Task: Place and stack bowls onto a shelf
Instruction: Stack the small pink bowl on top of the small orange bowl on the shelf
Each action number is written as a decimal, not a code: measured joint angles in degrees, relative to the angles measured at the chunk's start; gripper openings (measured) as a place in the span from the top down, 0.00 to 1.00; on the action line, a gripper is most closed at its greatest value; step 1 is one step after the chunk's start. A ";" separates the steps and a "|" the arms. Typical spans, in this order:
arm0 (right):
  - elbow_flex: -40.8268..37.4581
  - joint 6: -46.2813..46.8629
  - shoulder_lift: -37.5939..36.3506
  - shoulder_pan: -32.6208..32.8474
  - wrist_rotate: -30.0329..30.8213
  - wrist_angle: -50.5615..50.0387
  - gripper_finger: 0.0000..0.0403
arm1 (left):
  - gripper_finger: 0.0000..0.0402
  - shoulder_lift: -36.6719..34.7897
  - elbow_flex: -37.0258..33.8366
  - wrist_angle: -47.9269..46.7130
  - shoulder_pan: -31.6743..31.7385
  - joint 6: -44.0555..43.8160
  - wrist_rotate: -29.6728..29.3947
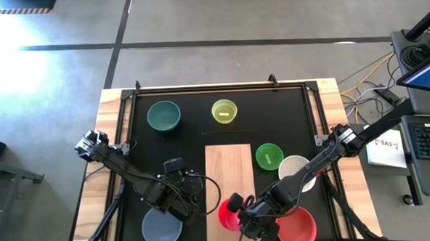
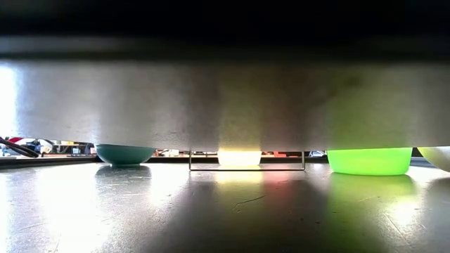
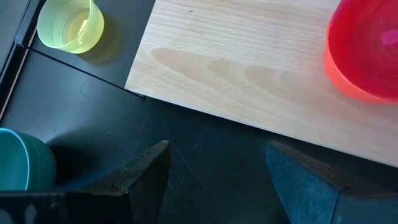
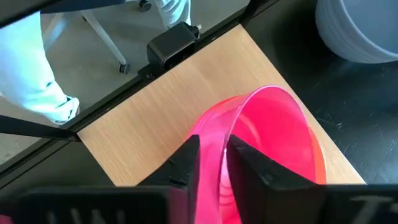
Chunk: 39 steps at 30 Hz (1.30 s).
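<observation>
High view shows seven bowls on the counter (image 1: 147,149). The right gripper (image 4: 214,165) pinches with its fingers the glossy magenta bowl (image 4: 273,143) at the pale wooden shelf's (image 1: 228,171) near edge. The left gripper's (image 3: 217,171) fingers stand wide.

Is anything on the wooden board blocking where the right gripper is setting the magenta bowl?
An orange-red bowl stands there, under the magenta one. The right gripper pinches the small magenta plastic bowl's rim over the near end of the flat pale wooden shelf, whose remaining surface is bare; the bright green bowl sits beside it.
</observation>
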 joint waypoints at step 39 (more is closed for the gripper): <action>6.51 7.27 0.11 0.98 5.46 -14.22 0.66 | 0.38 0.00 0.00 0.39 -0.50 -0.15 -0.09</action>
